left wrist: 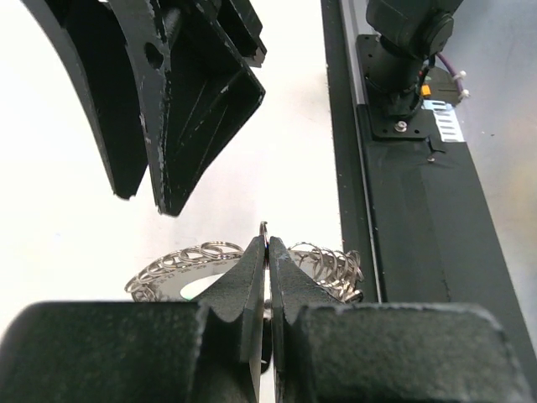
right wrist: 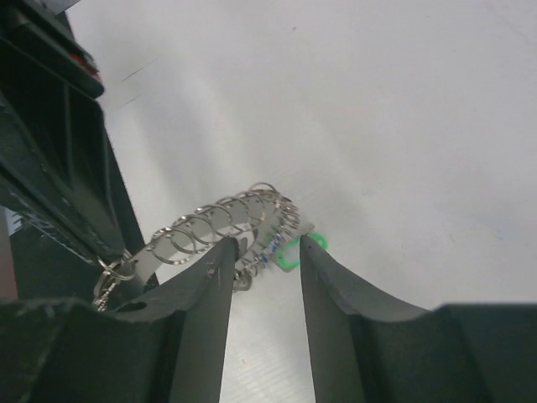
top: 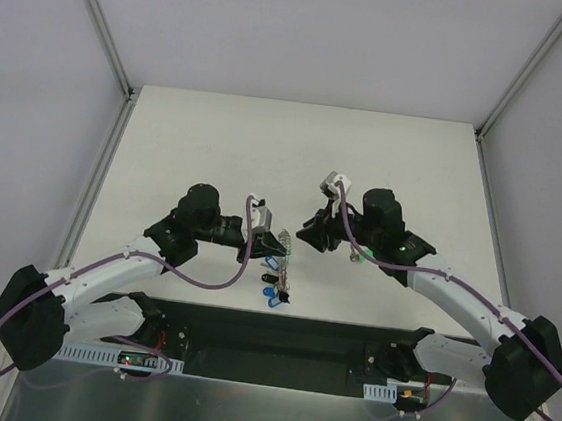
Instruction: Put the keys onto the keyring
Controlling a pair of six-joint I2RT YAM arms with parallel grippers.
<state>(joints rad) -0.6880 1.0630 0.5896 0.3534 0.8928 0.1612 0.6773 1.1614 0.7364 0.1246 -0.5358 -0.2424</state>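
Note:
The keyring (left wrist: 197, 262) is a flat grey band fringed with many small wire loops. My left gripper (left wrist: 268, 243) is shut on its rim, pinching one small loop. In the top view the keyring (top: 284, 243) stands on edge at the left gripper (top: 262, 247), with blue-headed keys (top: 272, 292) below it. My right gripper (right wrist: 268, 243) is open, its fingertips just short of the keyring's (right wrist: 220, 220) near end. A key with a bright green head (right wrist: 292, 253) sits at that end, next to the right finger. In the top view the right gripper (top: 315, 232) is just right of the ring.
The black base rail (top: 278, 336) runs along the near table edge, in front of the keyring, and it also shows in the left wrist view (left wrist: 419, 210). The right arm's fingers (left wrist: 180, 101) are just short of the ring. White table surface (top: 297, 152) extends beyond.

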